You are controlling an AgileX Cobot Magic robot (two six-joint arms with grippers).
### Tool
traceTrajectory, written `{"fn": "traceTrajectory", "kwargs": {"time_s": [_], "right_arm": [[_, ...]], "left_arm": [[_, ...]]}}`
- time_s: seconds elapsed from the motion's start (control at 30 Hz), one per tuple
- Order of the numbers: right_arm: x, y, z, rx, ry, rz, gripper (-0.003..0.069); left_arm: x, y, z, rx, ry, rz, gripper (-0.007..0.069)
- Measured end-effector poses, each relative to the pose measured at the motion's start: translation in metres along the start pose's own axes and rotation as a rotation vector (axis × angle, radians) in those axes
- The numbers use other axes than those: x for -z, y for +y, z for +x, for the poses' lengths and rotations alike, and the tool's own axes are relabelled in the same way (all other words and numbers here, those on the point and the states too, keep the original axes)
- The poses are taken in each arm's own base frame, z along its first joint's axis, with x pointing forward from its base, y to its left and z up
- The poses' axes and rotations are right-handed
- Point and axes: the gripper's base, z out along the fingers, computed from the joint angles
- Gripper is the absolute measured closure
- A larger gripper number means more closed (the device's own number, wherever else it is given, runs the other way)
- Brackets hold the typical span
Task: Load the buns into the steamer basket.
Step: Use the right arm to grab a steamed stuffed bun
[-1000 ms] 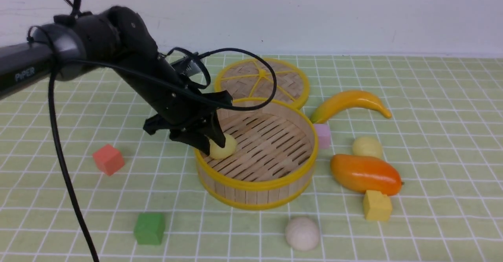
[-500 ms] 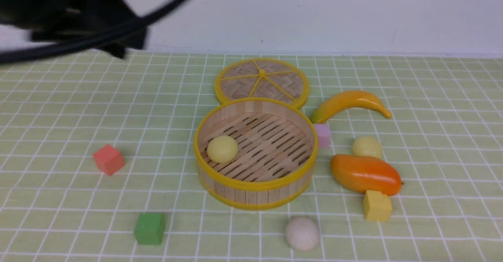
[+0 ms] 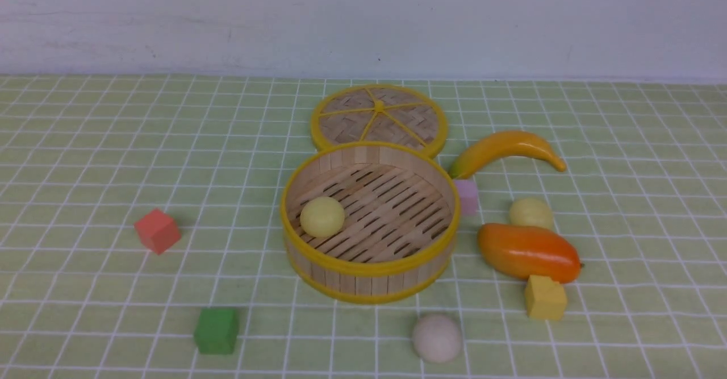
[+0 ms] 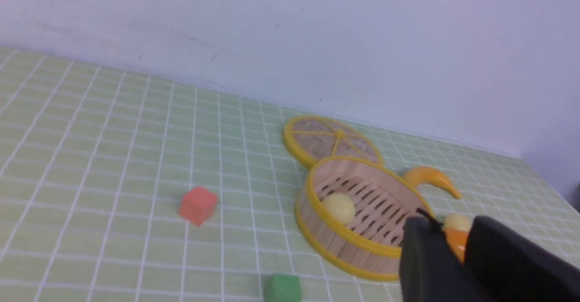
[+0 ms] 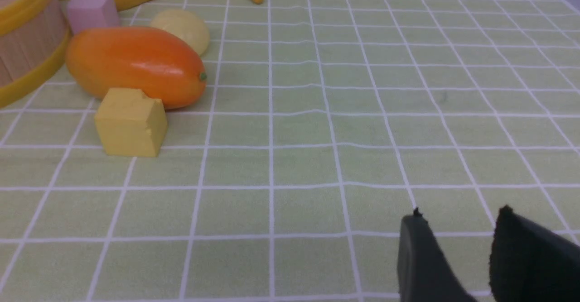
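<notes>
three buns (image 3: 322, 216) (image 3: 531, 213) (image 3: 437, 338), four cubes (image 3: 157, 230) (image 3: 216, 330) (image 3: 467, 196) (image 3: 544, 297), two fruits (image 3: 505, 147) (image 3: 527, 252), basket (image 3: 369, 268), lid (image 3: 377, 119)

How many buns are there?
3. One yellow bun lies in the steamer basket, a second yellow bun behind the mango, the off-white bun in front of the basket.

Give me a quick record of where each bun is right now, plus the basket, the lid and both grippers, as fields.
steamer basket: uncovered, one bun inside
lid: lying flat behind the basket
inside bun: pale yellow, on the slatted floor
second yellow bun: outside, behind the mango
off-white bun: outside, in front of the basket
left gripper: jaws apart, empty
right gripper: jaws apart, empty
</notes>
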Motion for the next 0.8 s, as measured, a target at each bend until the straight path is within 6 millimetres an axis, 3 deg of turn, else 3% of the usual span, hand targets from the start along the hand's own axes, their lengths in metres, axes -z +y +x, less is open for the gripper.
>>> {"fn": "traceTrajectory", "kwargs": {"time_s": [0.1,0.8], "right_arm": [[0.0,0.0,0.0,0.0,0.0,0.0,0.0419],[0.0,0.0,0.0,0.0,0.001,0.0,0.0419]], "left_arm": [[0.002,0.007,0.012,0.007,0.017,0.023,0.0637],[0.0,0.012,0.015,0.003,0.077,0.067,0.0638]]}}
